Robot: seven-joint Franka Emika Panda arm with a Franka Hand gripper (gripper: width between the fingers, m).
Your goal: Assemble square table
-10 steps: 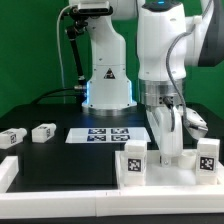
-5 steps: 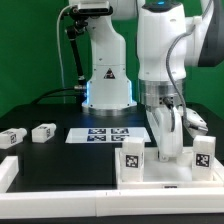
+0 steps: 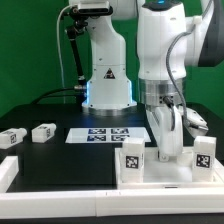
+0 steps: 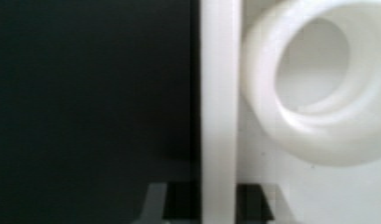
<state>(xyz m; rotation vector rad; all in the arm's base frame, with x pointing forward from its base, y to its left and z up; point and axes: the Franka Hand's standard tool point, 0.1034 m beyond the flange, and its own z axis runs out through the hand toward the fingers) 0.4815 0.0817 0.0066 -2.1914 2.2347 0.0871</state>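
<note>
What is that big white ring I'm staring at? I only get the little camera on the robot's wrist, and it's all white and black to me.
Observer: The ring seems to be a hole in a white table top. The exterior view shows that slab lying flat under the arm.
Operator: Is anything on it?
Observer: Yes, a tagged leg stands upright at one end and a second leg at the other, with the jaws between them.
Operator: Any pieces left?
Observer: Two. One spare leg and another spare leg lie loose on the exterior view's left.
</note>
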